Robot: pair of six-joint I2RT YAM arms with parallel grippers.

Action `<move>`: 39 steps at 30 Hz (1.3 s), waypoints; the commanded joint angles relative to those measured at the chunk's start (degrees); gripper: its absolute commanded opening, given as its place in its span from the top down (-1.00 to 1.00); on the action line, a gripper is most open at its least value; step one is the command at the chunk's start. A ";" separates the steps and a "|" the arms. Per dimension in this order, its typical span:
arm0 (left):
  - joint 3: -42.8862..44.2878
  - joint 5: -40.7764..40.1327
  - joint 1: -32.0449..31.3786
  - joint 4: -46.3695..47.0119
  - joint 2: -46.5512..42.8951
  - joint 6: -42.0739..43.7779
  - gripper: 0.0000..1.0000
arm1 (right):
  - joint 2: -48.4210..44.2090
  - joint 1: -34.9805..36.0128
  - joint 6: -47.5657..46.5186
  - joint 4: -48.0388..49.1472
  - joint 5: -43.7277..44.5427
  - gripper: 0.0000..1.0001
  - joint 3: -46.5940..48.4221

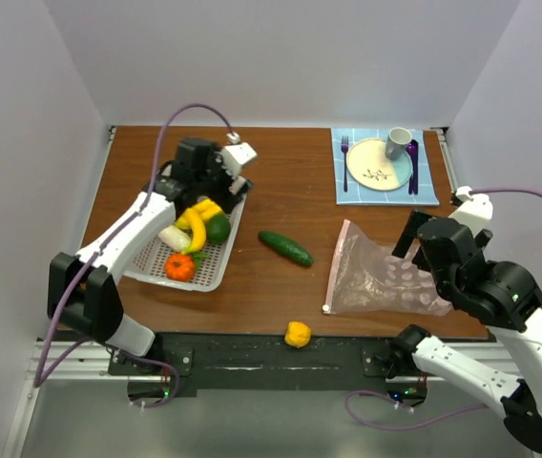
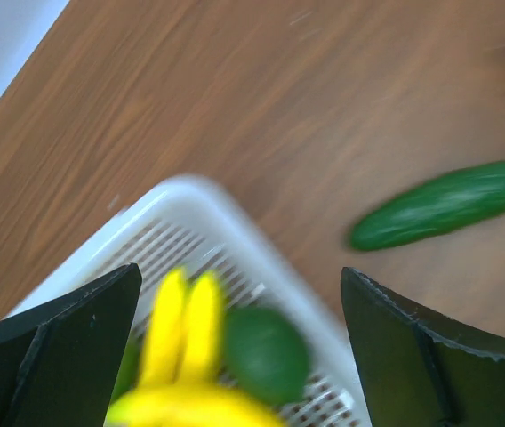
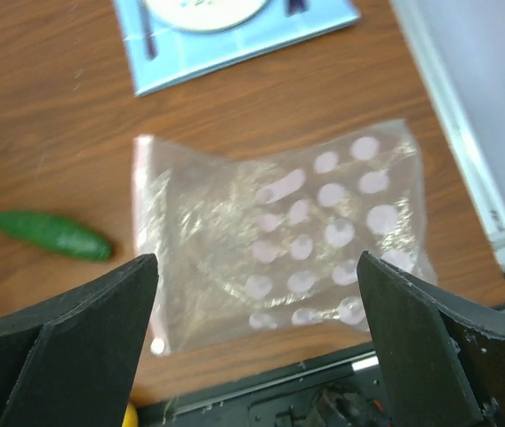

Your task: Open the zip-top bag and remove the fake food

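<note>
Both spread wide: left claw, right claw | crinkly clear zip-top bag flat | glossy oblong cucumber

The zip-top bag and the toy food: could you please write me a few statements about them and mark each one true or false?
The zip-top bag lies on the table with no food visible inside. True.
The cucumber is in the white basket. False: it lies on the table between basket and bag.
The bananas are in the basket. True.
The right claw grips the bag. False: it is open above the bag, holding nothing.
A yellow toy piece lies near the table's front edge. True.
</note>
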 commanded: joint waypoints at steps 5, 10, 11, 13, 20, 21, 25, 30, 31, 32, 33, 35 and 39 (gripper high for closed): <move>2.36 4.60 -16.90 -1.27 5.65 2.25 -0.99 | 1.76 1.39 -17.96 15.58 -38.60 -0.97 -11.48; 6.04 5.48 -18.49 -1.35 13.40 6.21 -0.99 | -1.93 6.23 -20.42 24.37 -51.17 -0.97 -16.51; 6.84 5.66 -18.49 -1.88 15.85 7.61 -0.99 | -0.89 8.24 -20.68 25.07 -52.84 -0.97 -17.30; 9.21 6.18 -18.49 -3.37 19.10 8.67 -0.99 | 1.13 12.18 -20.78 26.66 -52.51 -0.97 -18.27; 12.82 9.00 -18.58 -5.57 24.92 12.80 -0.99 | 12.91 26.26 -18.05 34.74 -43.90 -0.97 -24.94; 13.61 9.00 -18.67 -6.01 25.54 13.07 -0.99 | 13.97 26.97 -17.18 37.19 -43.29 -0.97 -25.82; 14.32 9.61 -18.58 -6.37 28.52 12.98 -0.99 | 14.15 28.64 -15.07 42.74 -40.57 -0.97 -30.83; 11.52 8.30 -18.67 -3.04 30.02 13.07 -0.99 | 13.45 30.40 -12.52 50.63 -38.80 -0.97 -37.25; 10.99 8.30 -18.67 -2.50 30.11 13.07 -0.99 | 13.62 31.01 -12.43 51.70 -38.62 -0.97 -37.78; 10.72 8.21 -18.67 -2.15 30.20 13.07 -0.92 | 14.67 31.37 -12.34 52.67 -38.27 -0.97 -38.48; 10.63 8.29 -18.67 -2.32 30.37 13.16 -0.86 | 15.46 31.63 -12.34 54.51 -38.10 -0.97 -38.75; 10.63 8.56 -18.67 -2.59 30.81 13.07 -0.60 | 18.35 32.86 -12.51 56.10 -37.66 -0.97 -39.10; 9.41 8.39 -18.75 -2.50 30.12 12.98 -0.49 | 23.11 34.80 -12.87 60.05 -37.65 -0.97 -38.93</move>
